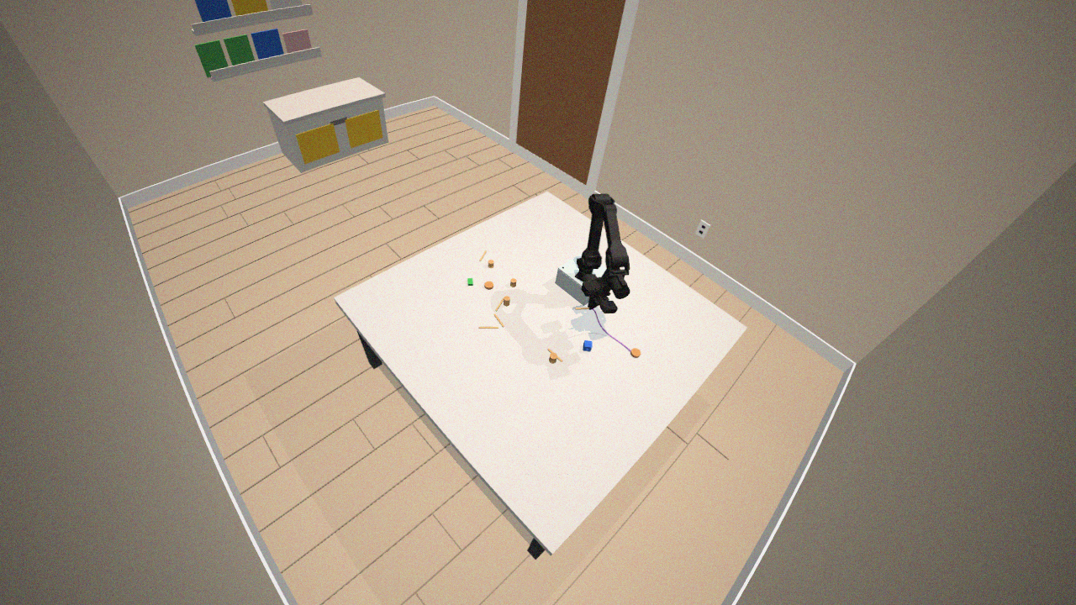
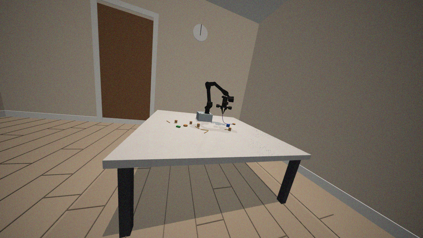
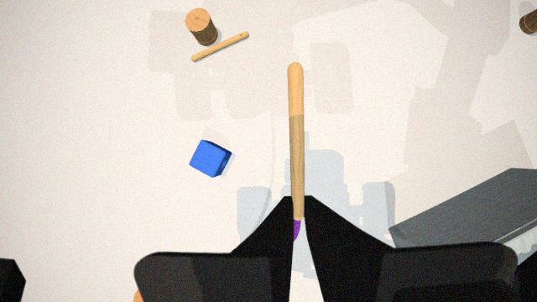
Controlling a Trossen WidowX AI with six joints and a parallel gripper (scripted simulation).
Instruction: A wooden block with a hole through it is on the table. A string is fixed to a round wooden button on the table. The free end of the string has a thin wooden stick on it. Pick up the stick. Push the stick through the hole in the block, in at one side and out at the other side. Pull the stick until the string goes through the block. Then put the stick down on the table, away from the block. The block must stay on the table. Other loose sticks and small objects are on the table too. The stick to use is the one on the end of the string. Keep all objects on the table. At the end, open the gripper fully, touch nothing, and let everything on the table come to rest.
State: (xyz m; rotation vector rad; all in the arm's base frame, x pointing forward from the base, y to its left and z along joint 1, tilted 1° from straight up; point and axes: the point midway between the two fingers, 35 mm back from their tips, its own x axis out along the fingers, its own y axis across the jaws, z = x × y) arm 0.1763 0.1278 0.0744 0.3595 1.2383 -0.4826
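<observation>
My gripper (image 1: 592,307) (image 2: 222,113) (image 3: 297,203) is shut on the string's wooden stick (image 1: 581,307) (image 3: 295,92), near its string end. It holds the stick above the table, free end pointing up the wrist view. The purple string (image 1: 608,333) (image 2: 223,119) (image 3: 296,230) hangs from the stick and runs to the orange-brown round button (image 1: 635,353) (image 2: 233,124). The small blue block (image 1: 588,345) (image 2: 228,125) (image 3: 207,158) rests on the table, left of the stick in the wrist view. No hole shows on its shaded right face. The string is outside the block.
A wooden cylinder (image 1: 552,360) (image 2: 229,129) (image 3: 201,27) stands beside a loose stick (image 3: 220,46) beyond the blue block. The grey arm base (image 1: 570,285) (image 2: 204,116) (image 3: 461,218) is close by. Several cylinders, loose sticks, a round disc (image 1: 488,285) and a green block (image 1: 470,281) (image 2: 177,126) lie farther off.
</observation>
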